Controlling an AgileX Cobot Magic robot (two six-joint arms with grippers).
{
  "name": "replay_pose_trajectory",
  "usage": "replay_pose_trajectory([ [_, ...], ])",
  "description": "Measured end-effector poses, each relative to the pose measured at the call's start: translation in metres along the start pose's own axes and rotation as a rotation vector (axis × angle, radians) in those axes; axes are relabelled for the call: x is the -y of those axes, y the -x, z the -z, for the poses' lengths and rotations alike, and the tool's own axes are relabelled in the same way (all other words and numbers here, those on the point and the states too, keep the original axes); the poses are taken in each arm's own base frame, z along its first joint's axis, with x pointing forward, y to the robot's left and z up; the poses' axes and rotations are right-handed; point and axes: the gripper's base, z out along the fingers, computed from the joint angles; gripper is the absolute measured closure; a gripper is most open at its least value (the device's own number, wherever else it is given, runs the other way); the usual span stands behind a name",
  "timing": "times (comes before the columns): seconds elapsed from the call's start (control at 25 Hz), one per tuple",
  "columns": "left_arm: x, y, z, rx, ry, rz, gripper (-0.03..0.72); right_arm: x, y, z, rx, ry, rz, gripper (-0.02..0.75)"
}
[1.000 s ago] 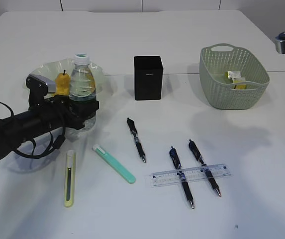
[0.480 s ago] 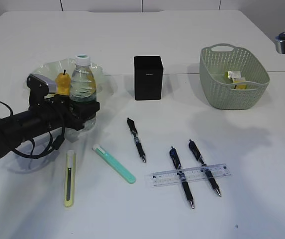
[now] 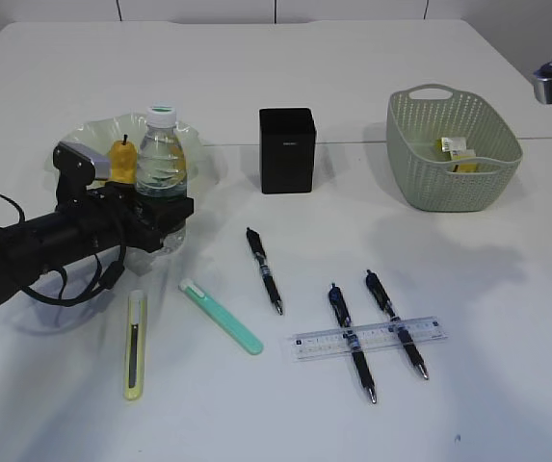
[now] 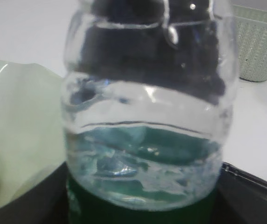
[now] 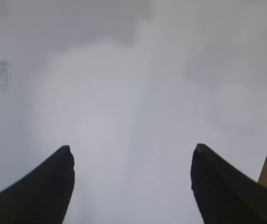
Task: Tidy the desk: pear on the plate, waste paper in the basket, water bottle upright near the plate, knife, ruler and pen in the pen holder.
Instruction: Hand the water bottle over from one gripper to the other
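bottle: water bottle (image 3: 161, 164) upright, just beside the plate (image 3: 92, 130), base on or close to the desk (image 3: 353, 58); vs 1 s ago nearly same spot, nudged slightly
left pincer (image 3: 165, 210): round bottle's lower body, opening, letting go
right pincer (image 5: 131, 161): jaws wide apart, empty, over bare desk
meaning: bottle step looks near done; release under way
pear (image 3: 121, 157): on plate
left over: pens, ruler (image 3: 369, 338), knives lie on desk
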Motion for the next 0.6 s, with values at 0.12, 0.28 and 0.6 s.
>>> replay_pose_trajectory([
  [0.12, 0.0001, 0.0, 0.0, 0.0, -0.001, 0.0, 0.221, 0.0, 0.0, 0.0, 0.0, 0.0, 0.0, 0.162],
  [0.28, 0.0003, 0.0006, 0.0, 0.0, -0.003, -0.002, 0.186, 0.0, 0.0, 0.0, 0.0, 0.0, 0.0, 0.162],
  [0.6, 0.0007, 0.0007, 0.0, 0.002, -0.007, -0.004, 0.163, 0.0, 0.0, 0.0, 0.0, 0.0, 0.0, 0.162],
])
